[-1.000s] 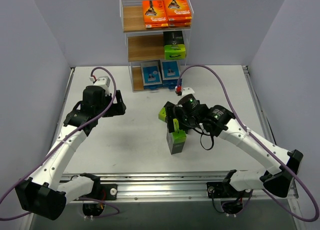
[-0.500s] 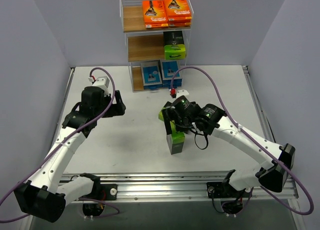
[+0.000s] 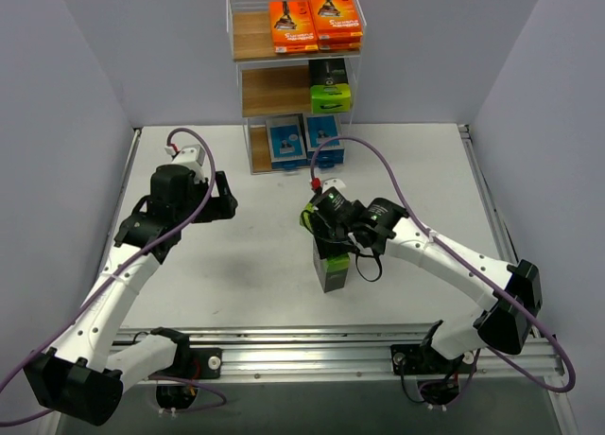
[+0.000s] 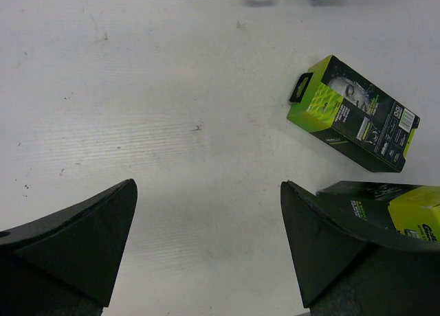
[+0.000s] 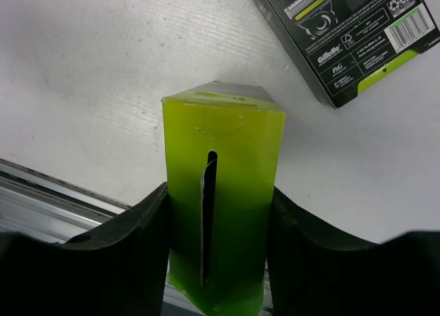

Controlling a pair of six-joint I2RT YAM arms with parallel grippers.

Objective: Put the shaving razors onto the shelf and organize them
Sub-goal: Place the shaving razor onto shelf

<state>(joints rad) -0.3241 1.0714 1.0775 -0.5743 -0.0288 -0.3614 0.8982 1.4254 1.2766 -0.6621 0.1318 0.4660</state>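
Lime-topped razor pack [image 5: 221, 144] — right gripper [image 5: 218, 223] clamps it.

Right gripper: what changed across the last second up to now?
The right gripper shifted left over the standing razor pack and closed on its lime-green top, gripping it. The pack remains upright on the table. Unchanged: the left gripper, open and hovering; the lying razor pack; the shelved packs on the shelf.

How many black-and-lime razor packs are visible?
3: one pack on the white wire shelf's middle tier; one upright pack in the right gripper; one lying pack beside it. Stacked ones may be hidden.
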